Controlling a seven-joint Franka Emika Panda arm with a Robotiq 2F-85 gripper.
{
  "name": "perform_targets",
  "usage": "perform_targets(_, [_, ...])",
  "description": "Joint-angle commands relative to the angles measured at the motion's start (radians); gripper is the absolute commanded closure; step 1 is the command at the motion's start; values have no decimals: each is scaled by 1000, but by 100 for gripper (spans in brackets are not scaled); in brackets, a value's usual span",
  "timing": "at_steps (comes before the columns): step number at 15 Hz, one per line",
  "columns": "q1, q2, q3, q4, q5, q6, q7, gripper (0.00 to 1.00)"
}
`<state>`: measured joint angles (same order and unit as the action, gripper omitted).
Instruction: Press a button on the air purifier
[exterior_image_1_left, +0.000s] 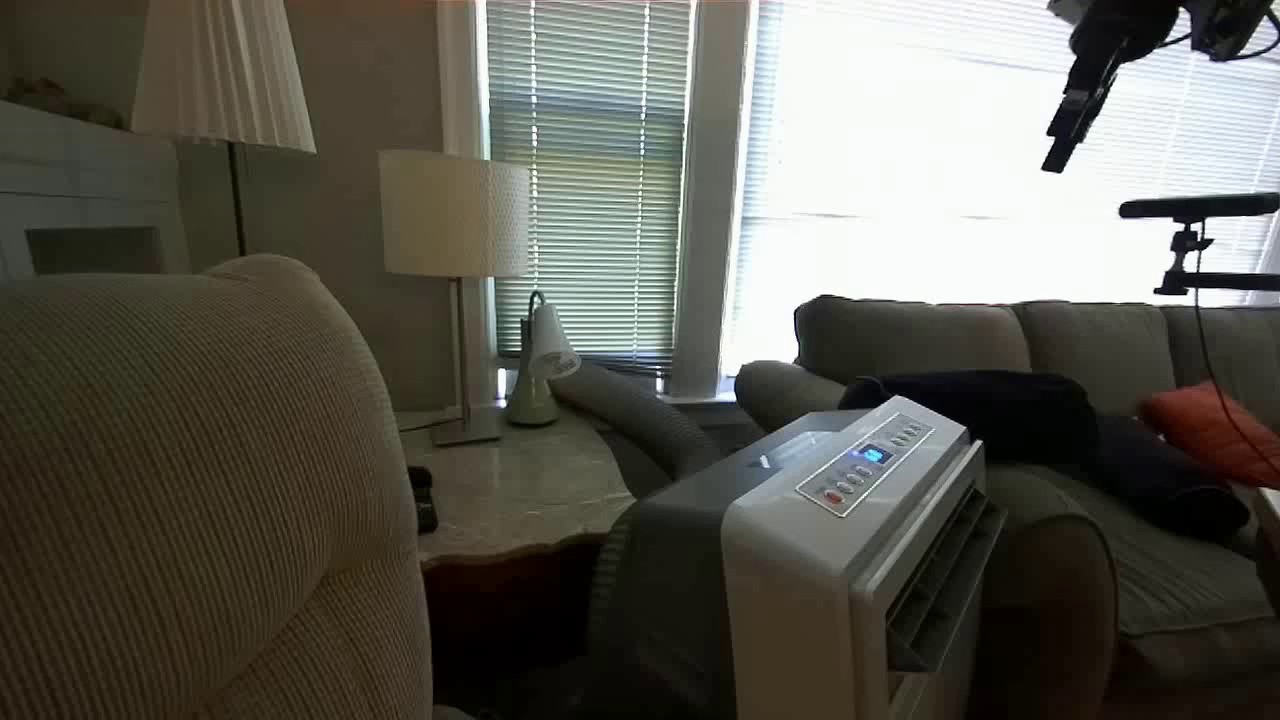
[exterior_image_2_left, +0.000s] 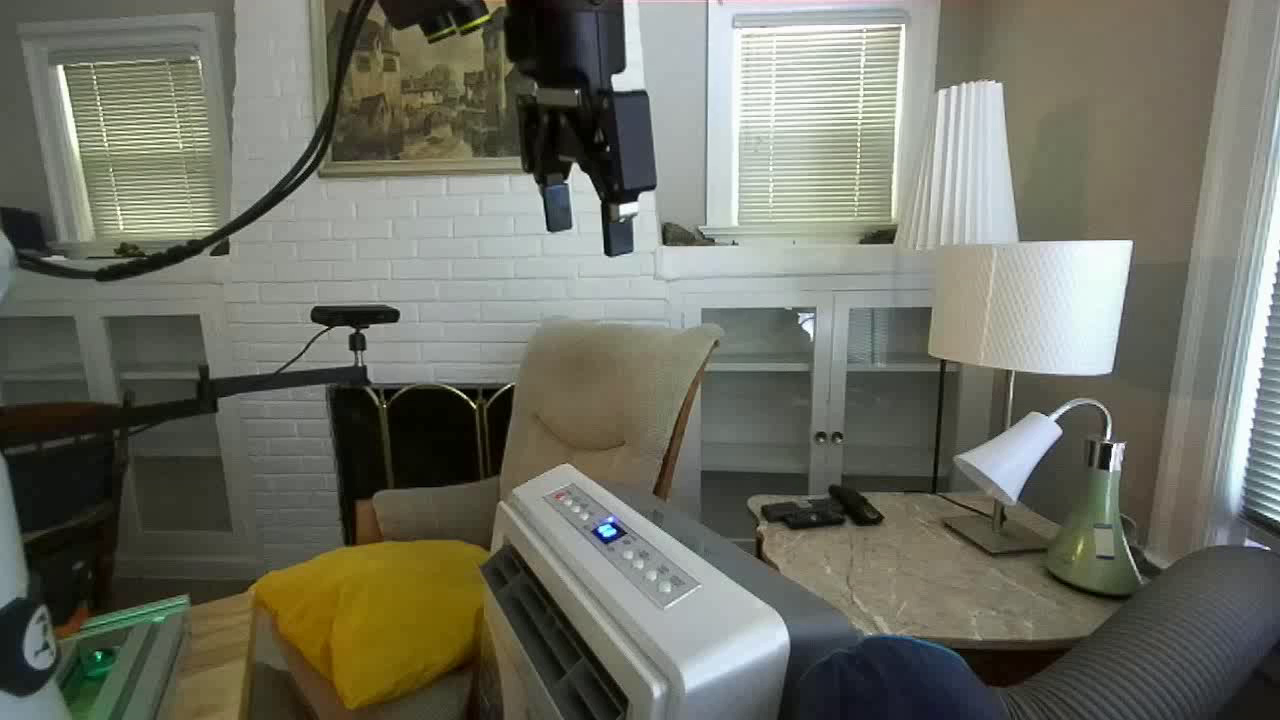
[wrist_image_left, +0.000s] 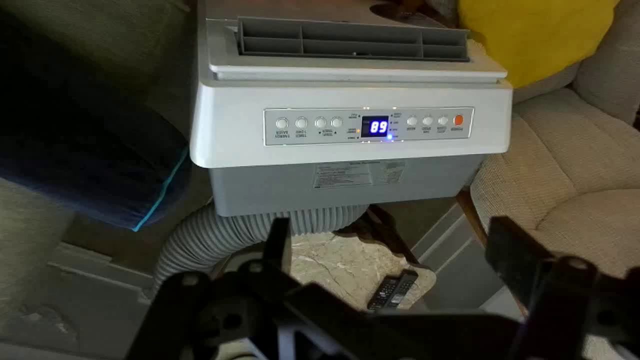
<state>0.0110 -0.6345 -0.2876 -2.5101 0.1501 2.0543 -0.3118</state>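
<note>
The portable air conditioner is a white and grey boxy unit in both exterior views (exterior_image_1_left: 790, 600) (exterior_image_2_left: 725, 625) and the wrist view (wrist_image_left: 230, 122). Its slanted top has a control panel (wrist_image_left: 330, 134) with a blue-lit display (wrist_image_left: 375, 126) reading 89 upside down. White round buttons (wrist_image_left: 301, 122) sit on both sides of the display, and an orange power button (wrist_image_left: 458, 120) is at the right end in the wrist view. My gripper (exterior_image_2_left: 588, 222) is open and empty, pointing down, well above the air conditioner and apart from it. It also shows in an exterior view (exterior_image_1_left: 1060, 150) and the wrist view (wrist_image_left: 392, 237).
A grey hose (exterior_image_2_left: 1150, 640) runs from the air conditioner's back. A stone-topped table (exterior_image_2_left: 890, 570) bears lamps and remotes (wrist_image_left: 392, 291). A beige armchair (exterior_image_2_left: 600, 400), yellow pillow (exterior_image_2_left: 390, 610), dark cushion (exterior_image_1_left: 985, 405) and sofa (exterior_image_1_left: 920, 335) stand around. A camera on a bar (exterior_image_2_left: 355, 316) stands nearby.
</note>
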Motion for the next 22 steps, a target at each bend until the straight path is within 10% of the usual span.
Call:
perform_targets(1, [-22,5,18,3,14,-5,-11,0])
perform_targets(11, [-17,41,31,16,28,27,8,0])
perform_targets(22, [-10,228,142,-87,17,391,123,0])
